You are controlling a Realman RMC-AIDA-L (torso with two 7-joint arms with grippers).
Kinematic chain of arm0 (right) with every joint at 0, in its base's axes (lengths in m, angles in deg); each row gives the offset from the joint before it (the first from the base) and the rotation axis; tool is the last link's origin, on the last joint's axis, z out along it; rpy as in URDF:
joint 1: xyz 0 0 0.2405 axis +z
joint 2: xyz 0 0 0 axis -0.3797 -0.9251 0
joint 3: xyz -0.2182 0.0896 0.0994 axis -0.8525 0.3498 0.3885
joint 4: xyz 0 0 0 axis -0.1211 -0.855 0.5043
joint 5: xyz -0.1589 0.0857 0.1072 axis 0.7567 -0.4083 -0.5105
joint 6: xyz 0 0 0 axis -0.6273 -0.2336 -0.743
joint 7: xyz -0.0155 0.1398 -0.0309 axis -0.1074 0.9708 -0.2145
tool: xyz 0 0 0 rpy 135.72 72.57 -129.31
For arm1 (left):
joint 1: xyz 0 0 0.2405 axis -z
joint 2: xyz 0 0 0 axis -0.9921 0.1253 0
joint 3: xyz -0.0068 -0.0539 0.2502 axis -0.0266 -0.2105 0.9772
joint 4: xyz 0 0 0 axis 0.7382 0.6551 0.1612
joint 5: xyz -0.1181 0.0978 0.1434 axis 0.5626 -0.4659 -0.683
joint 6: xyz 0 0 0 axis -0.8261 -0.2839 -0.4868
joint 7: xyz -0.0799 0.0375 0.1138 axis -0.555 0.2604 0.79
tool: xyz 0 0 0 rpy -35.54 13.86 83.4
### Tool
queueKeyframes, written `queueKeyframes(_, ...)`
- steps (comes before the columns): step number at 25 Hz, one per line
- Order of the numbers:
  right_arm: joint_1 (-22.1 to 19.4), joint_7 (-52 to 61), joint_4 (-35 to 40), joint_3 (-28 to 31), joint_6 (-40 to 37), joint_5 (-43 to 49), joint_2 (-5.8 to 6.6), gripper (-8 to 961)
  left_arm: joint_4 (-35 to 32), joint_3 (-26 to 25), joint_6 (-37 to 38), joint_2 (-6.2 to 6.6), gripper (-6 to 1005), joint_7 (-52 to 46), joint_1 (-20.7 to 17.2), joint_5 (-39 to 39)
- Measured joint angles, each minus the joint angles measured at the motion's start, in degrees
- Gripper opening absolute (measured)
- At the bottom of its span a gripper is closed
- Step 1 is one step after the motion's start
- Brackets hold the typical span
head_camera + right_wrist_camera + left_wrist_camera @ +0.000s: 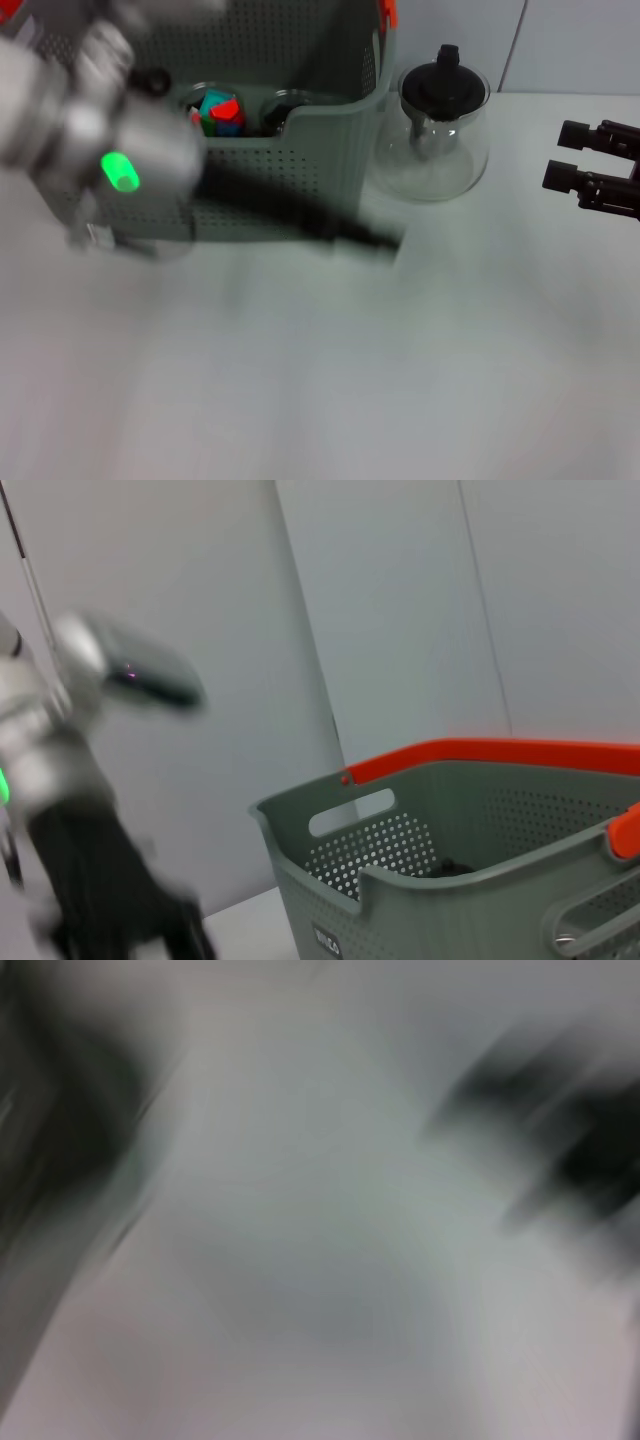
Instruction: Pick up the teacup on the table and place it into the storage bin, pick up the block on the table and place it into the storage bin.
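Large grey-green perforated plastic storage bin (300, 150): held multicoloured block (221, 113), probably the clear teacup (205, 105). Left gripper (375, 240) before it, state indiscernible; right gripper (568, 155) apart, empty. Task seemingly complete.

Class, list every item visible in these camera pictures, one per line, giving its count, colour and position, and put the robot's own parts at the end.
Perforated plastic storage bin: one, grey-green with an orange handle, far left of the table.
Multicoloured block: one, red, teal and green, inside the bin.
Dark round item: one, inside the bin beside the block; too unclear to identify.
Glass teapot with black lid: one, clear, on the table just right of the bin.
Table: one, white, under everything.
Left gripper: one, black, on a grey arm with a green light, in front of the bin.
Right gripper: one, black, at the right edge, apart from the teapot.
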Motion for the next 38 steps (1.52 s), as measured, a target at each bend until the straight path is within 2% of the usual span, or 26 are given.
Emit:
queueKeyframes(3,-0.03,0.0,0.0,0.34,-0.06,0.01,0.03,791,1.34,-11.2,0.17,1.66,439,4.36,4.49,10.27)
queueKeyframes(4,-0.02,0.0,0.01,0.45,-0.22,0.0,0.06,791,2.3,-13.58,-1.97,2.78,442,5.02,6.38,11.58)
queueKeyframes(6,0.23,0.07,0.0,0.57,-0.38,0.0,0.07,791,4.81,-15.01,-7.27,4.94,449,5.29,9.22,10.37)
queueKeyframes(8,0.53,0.25,0.03,0.57,-0.42,0.0,0.09,790,8.97,-15.54,-13.13,7.17,455,4.93,12.44,5.28)
queueKeyframes(10,0.64,0.29,0.07,0.55,-0.46,0.0,0.09,790,15.83,-16.4,-19.89,9.09,461,3.77,16.56,-3.86)
queueKeyframes(13,0.8,0.27,0.09,0.4,-0.52,0.01,0.05,790,25.23,-16.61,-27.54,10.58,470,2.09,20.64,-13.78)
queueKeyframes(15,0.81,0.24,0.09,0.33,-0.51,0.01,-0.03,790,31.4,-16.49,-33.09,11.03,476,1.07,22.67,-19.58)
queueKeyframes(19,0.93,0.44,0.09,0.24,-0.49,0.07,-0.07,790,38.51,-16.33,-40.66,10.56,488,-0.37,24.34,-28.14)
queueKeyframes(22,0.97,0.49,0.09,0.24,-0.53,0.12,-0.08,791,39.78,-16.35,-43.5,8.82,497,-1.39,24.53,-34.18)
queueKeyframes(24,0.98,0.53,0.09,0.24,-0.54,0.23,-0.08,791,39.7,-16.35,-43.68,8.12,503,-1.52,24.51,-35.91)
queueKeyframes(32,1.18,0.55,0.09,0.18,-0.57,0.36,-0.09,791,39.66,-15.68,-44.96,6.32,528,-1.33,24.37,-37.88)
queueKeyframes(38,1.23,0.29,0.09,0.11,-0.57,0.36,-0.09,790,38.62,-16.16,-44.82,6.07,546,-1.48,23.93,-37.26)
